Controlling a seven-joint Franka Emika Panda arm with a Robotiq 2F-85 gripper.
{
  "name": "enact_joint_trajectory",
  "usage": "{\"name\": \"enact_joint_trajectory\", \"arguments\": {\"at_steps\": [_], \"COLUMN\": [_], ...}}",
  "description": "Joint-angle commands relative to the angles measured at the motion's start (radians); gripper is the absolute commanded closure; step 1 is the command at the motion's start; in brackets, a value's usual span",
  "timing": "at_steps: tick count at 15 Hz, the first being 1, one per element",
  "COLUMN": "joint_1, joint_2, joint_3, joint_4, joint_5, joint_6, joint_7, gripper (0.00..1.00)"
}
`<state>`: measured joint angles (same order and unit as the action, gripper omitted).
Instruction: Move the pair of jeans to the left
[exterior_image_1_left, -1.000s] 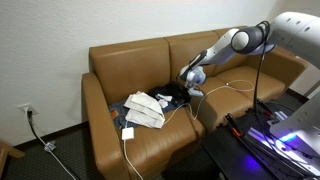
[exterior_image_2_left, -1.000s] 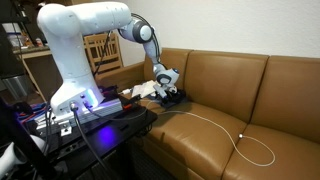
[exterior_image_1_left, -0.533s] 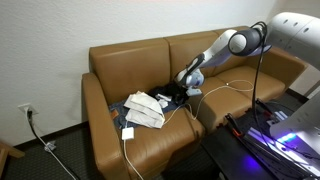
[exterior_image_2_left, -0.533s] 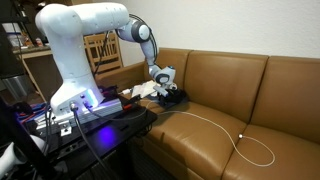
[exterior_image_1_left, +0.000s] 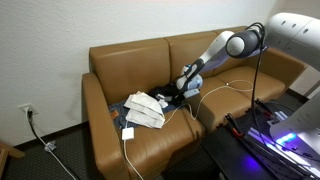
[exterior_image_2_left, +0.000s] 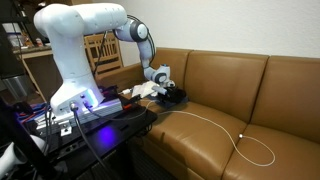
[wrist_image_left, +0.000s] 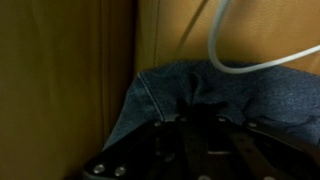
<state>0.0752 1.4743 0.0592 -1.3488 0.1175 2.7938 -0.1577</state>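
on the wall at far left in an exterior view, a socket (exterior_image_1_left: 25, 108) with a black cord (exterior_image_1_left: 38, 135) trailing toward the floor. next, a brown sofa (exterior_image_1_left: 110, 60), and on its left seat a heap of pale clothes (exterior_image_1_left: 148, 108) with a small white plug (exterior_image_1_left: 128, 131) just beside. right of the heap and touching it, the dark jeans (exterior_image_1_left: 168, 97), crumpled near the seam between the two seats. at their right edge, the gripper (exterior_image_1_left: 183, 90), low against the cloth; it is narrow and still closing, cannot tell whether on denim. farther right, a white cable (exterior_image_1_left: 225, 88) looped over the right seat, and the arm (exterior_image_1_left: 235, 42) reaching in from the right. in the wrist view, bare leather at left, blue jeans at centre, the cable curving above them.
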Motion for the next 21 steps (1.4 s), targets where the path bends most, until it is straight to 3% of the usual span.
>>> {"name": "enact_joint_trajectory", "arguments": {"at_steps": [1, 4, 8, 12, 16, 21], "joint_1": [0.029, -0.03, -0.153, -0.184, -0.056, 0.189], "joint_2": [0.0, 0.0, 0.0, -0.098, -0.195, -0.321], "joint_3": [-0.046, 0.018, 0.177, 0.267, 0.263, 0.189], "joint_4": [-0.022, -0.01, 0.017, -0.115, -0.202, -0.253], "joint_5": [-0.058, -0.059, -0.075, -0.1, -0.188, -0.316], "joint_6": [0.043, 0.018, -0.021, -0.058, -0.046, -0.008], "joint_7": [0.072, 0.043, -0.14, -0.292, -0.258, -0.154], "gripper": [1.0, 0.99, 0.99, 0.99, 0.99, 0.99]}}
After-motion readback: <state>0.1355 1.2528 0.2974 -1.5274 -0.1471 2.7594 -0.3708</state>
